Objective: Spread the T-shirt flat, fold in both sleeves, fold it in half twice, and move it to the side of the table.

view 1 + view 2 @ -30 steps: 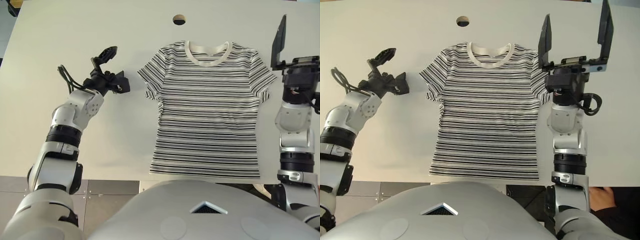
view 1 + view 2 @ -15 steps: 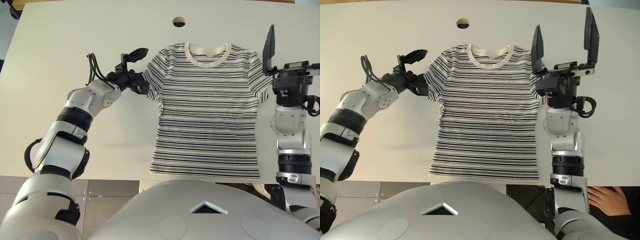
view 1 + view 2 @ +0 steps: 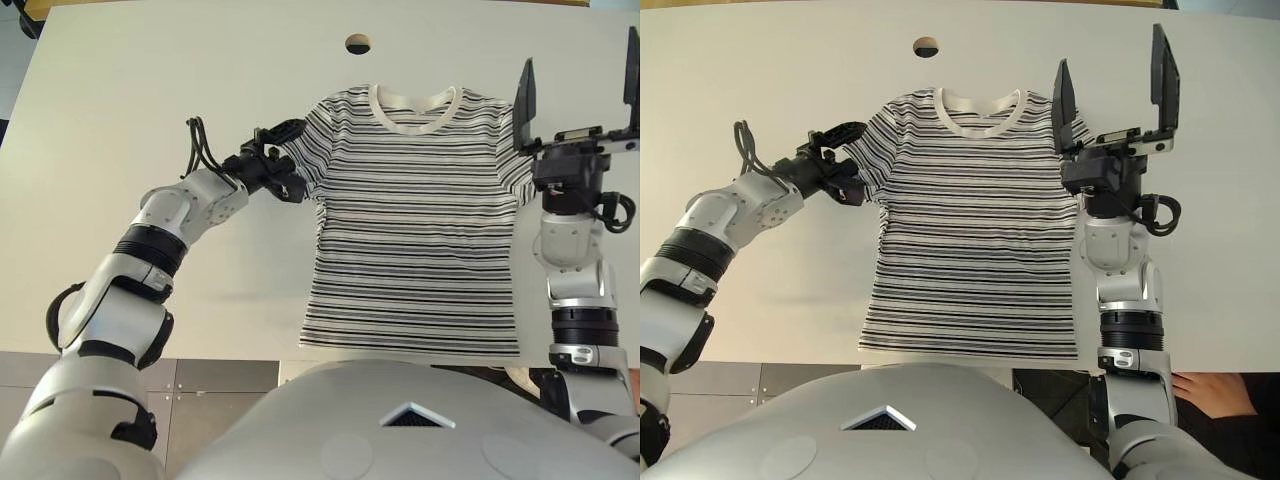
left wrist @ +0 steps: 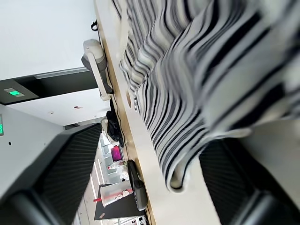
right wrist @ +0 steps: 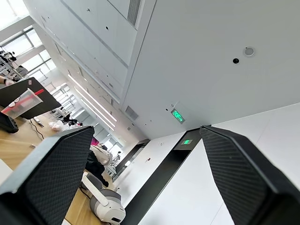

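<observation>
Left gripper [image 3: 290, 160]: sat fingers apart astride the sleeve hem, 10 o'clock on the striped T-shirt [image 3: 415, 220], laid flat on the white table [image 3: 150, 80]. Right gripper [image 3: 1111, 50]: stood fingertips-up, wide apart, by the 2 o'clock sleeve.

White table [image 3: 150, 80] with a round hole [image 3: 357, 42] near its far edge, striped T-shirt [image 3: 415, 220] flat on top
</observation>
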Available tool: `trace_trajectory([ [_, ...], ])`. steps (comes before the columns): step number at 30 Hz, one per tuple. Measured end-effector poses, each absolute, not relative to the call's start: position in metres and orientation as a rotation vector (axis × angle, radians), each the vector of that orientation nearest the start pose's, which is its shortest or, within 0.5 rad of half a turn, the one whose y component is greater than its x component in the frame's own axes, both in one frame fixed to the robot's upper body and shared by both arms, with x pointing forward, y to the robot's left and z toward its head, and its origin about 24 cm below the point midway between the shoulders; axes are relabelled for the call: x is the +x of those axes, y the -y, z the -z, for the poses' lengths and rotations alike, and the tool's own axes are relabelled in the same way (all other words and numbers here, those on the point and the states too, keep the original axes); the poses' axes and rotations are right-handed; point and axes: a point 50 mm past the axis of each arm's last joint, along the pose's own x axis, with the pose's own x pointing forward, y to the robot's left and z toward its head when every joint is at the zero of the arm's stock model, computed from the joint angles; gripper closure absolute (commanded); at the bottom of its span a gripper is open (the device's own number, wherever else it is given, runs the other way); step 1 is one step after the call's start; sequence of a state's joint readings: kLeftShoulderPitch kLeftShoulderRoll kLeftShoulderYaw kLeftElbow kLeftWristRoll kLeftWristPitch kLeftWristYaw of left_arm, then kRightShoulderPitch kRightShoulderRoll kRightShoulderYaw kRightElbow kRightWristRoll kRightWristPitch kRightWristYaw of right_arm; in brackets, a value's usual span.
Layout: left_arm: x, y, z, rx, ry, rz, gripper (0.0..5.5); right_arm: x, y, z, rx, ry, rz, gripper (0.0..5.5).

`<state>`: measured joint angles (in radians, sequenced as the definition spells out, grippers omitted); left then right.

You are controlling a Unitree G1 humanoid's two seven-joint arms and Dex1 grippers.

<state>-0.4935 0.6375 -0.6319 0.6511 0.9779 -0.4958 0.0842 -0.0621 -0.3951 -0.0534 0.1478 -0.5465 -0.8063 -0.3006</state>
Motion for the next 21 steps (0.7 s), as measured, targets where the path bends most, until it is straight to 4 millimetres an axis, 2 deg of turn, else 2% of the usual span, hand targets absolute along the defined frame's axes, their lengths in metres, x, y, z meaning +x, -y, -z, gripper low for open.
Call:
trace_trajectory([
  [12, 0.302, -0.191, -0.007, 1.714, 0.136, 0.756, 4.44, 0.240, 0.191, -0.096, -0.777, 0.763, -0.075, 1.29],
  [16, 0.309, -0.194, -0.008, 1.726, 0.116, 0.715, 4.89, 0.240, 0.191, -0.096, -0.775, 0.763, -0.076, 1.29],
  [21, 0.313, -0.190, -0.009, 1.722, 0.136, 0.738, 5.38, 0.240, 0.190, -0.095, -0.773, 0.761, -0.077, 1.29],
])
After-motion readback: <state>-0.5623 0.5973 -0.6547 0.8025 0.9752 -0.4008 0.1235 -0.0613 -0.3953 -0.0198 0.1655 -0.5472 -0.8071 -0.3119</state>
